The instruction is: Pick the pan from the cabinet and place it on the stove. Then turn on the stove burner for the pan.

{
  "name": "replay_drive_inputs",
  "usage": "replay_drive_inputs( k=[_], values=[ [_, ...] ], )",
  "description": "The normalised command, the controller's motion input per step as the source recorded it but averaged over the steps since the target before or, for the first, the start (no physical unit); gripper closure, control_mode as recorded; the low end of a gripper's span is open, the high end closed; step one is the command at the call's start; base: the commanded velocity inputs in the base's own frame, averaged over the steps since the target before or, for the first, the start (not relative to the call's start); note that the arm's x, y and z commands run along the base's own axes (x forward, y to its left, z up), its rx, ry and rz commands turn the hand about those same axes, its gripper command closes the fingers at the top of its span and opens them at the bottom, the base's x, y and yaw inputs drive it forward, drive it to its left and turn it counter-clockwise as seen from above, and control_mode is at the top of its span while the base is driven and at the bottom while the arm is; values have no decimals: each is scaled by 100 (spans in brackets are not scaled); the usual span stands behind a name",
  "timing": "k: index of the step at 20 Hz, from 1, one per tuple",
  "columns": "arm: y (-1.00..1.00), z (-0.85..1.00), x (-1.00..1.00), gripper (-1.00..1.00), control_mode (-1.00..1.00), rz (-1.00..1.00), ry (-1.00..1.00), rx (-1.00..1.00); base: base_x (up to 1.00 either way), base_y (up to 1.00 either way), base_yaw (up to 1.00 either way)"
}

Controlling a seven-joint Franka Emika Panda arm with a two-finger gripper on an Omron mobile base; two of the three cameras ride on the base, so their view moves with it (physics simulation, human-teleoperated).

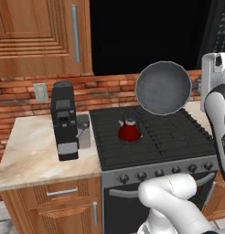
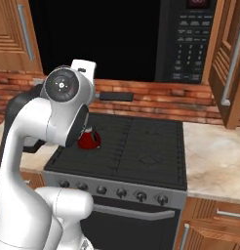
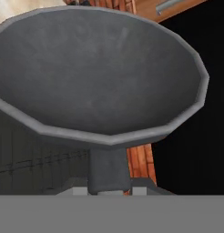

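Carrying the round, shallow dark grey frying pan (image 1: 163, 87) over the black gas stove with cast-iron grates (image 1: 155, 137) is the step in hand, so the fetching from the cabinet looks done and the setting-down is not. Nearest, in the hand view, the two-finger gripper (image 3: 109, 189) has its jaws drawn close on the pan's thick dark handle stub (image 3: 108, 170), the bowl spreading out just beyond the fingers. From the left base view the white arm rises at the right and holds the pan tilted up on edge, its hollow facing the camera, above the rear right of the grates and apart from them. A small red kettle (image 1: 129, 130) stands on a left burner. Next, I judge, the pan must be levelled and lowered onto a free burner clear of the kettle, then the matching round knob (image 1: 193, 168) turned.
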Motion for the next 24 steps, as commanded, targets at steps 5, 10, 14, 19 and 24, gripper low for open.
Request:
replay_drive_inputs(
  k=[5,10,14,19,24],
  values=[
    [0,0,0,100,100,0,0,0,28,29,0],
    [0,0,0,100,100,0,0,0,33,14,0],
    [0,0,0,100,100,0,0,0,36,0,0],
    [0,0,0,100,100,0,0,0,37,0,0],
    [0,0,0,100,100,0,0,0,34,0,0]
  ],
)
